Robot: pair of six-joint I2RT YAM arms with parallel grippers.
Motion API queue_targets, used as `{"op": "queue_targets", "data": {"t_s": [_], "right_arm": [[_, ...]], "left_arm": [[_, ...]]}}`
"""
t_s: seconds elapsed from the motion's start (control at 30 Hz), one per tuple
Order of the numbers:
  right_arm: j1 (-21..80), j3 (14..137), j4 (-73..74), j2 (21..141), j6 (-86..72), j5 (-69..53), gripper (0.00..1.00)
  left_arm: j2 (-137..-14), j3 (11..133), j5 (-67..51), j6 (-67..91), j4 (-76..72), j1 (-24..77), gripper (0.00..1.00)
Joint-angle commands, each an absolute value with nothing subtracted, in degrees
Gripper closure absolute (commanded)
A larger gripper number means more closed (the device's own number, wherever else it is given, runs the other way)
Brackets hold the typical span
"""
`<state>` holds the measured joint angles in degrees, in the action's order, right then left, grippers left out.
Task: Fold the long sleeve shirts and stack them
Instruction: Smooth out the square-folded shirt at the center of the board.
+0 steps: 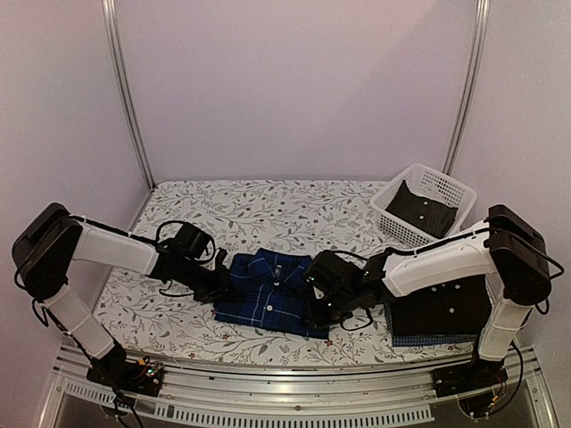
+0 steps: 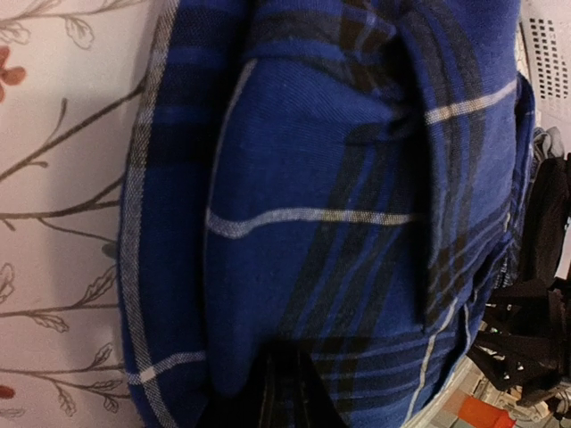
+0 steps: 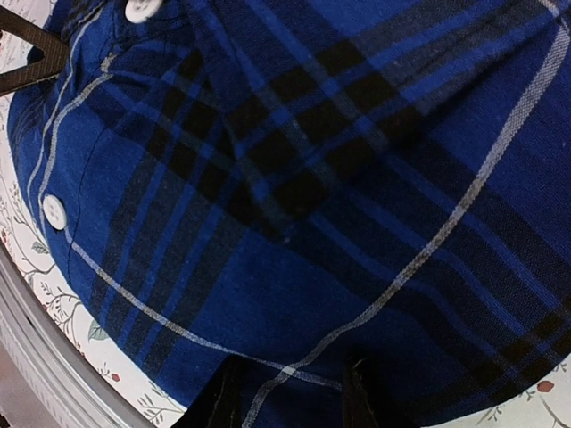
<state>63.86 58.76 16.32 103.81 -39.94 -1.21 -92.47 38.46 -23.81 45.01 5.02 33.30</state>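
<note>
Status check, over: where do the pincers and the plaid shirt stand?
Left pincer pinched on edge of plaid shirt. Right pincer at opposite edge, jaws apart, grip unclear. Folded black shirt off to the right, not in the way.

Floral-patterned worktop [image 1: 268, 207] carrying shirts and a basket.
Near centre lies the plaid shirt [image 1: 266, 299]; white lattice basket [image 1: 459, 192] far right; blue check shirt [image 1: 426, 340] near right.
</note>
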Motion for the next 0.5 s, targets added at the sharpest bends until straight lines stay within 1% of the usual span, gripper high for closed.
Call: {"op": "queue_targets", "data": {"t_s": [0.0, 0.27, 0.47], "right_arm": [[64.1, 59.0, 17.1, 106.5, -40.2, -1.4, 0.61], [62.5, 61.0, 17.4, 102.0, -39.1, -1.7, 0.48], [58.3, 60.7, 16.0, 98.0, -36.8, -1.8, 0.4]], "left_arm": [[-91.3, 36.4, -20.5, 45.9, 8.9, 31.9, 0.9], [-88.1, 33.2, -16.5, 42.5, 14.0, 26.0, 0.91], [-86.0, 32.1, -14.6, 39.3, 17.2, 19.2, 0.93]]}}
